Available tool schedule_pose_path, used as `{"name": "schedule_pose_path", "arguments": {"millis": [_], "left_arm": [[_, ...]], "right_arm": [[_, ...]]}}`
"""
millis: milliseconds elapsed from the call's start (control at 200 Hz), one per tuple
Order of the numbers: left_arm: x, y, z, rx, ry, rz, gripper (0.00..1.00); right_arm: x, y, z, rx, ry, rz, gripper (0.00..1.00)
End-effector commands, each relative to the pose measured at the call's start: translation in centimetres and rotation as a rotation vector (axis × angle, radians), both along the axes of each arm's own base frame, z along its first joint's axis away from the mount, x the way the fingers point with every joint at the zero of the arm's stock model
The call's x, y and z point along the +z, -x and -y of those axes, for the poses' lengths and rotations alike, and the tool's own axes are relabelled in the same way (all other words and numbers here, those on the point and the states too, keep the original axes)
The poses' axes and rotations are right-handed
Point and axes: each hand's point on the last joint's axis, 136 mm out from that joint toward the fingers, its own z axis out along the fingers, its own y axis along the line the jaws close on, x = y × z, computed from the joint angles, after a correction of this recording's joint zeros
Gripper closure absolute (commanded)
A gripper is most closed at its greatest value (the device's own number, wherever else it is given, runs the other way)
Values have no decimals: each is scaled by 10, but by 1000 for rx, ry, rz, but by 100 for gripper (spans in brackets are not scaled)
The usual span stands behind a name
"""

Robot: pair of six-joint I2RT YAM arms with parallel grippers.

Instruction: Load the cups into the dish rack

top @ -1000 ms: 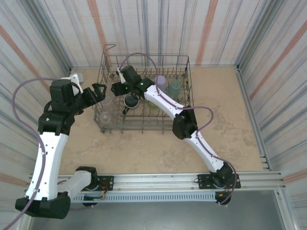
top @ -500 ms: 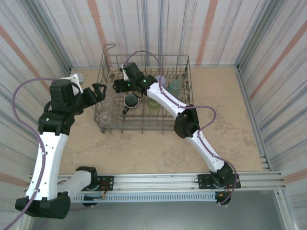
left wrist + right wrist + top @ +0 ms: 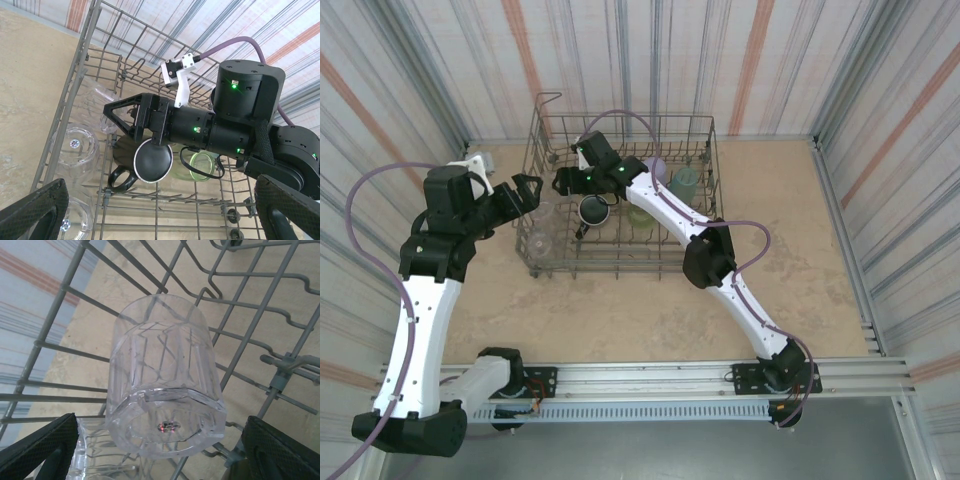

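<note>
Grey wire, thin and round, is forming the dish rack (image 3: pixel 620 268), and notes are being taken from its near wall outward. Just inside the near-left corner, clear tumblers (image 3: pixel 536 240) are being seated among the tines. A glossy dark mug (image 3: pixel 592 208) and a bright green cup (image 3: pixel 640 216) are being held further in. Left gripper (image 3: pixel 527 190) is being held wide open and empty beside the rack's left wall. Right gripper (image 3: pixel 160 450) is being held spread over a faceted clear tumbler (image 3: pixel 165 385), base up inside the rack, with both pads apart from the glass; this is being judged an approach before a grasp. Bringing the open fingers around it before closing is being called for, so the textured pads are not clipping the slick glass. Lavender cup (image 3: pixel 655 170) and teal cup (image 3: pixel 685 182) are being held at the far side.
</note>
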Motion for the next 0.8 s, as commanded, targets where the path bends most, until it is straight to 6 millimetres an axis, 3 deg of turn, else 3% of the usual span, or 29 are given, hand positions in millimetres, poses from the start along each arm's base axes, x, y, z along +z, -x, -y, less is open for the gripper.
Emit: {"name": "schedule_pose_path", "arguments": {"millis": [0, 331, 621, 796], "left_arm": [[2, 2, 0, -5, 6, 10, 1], [-2, 1, -1, 0, 0, 5, 1], [1, 3, -3, 5, -4, 15, 1], [-2, 3, -3, 6, -5, 9, 1]], "right_arm": [[15, 0, -5, 2, -78, -37, 12], [7, 3, -15, 4, -118, -80, 13], [-12, -10, 12, -93, 19, -51, 13], [-26, -5, 4, -60, -6, -98, 13]]}}
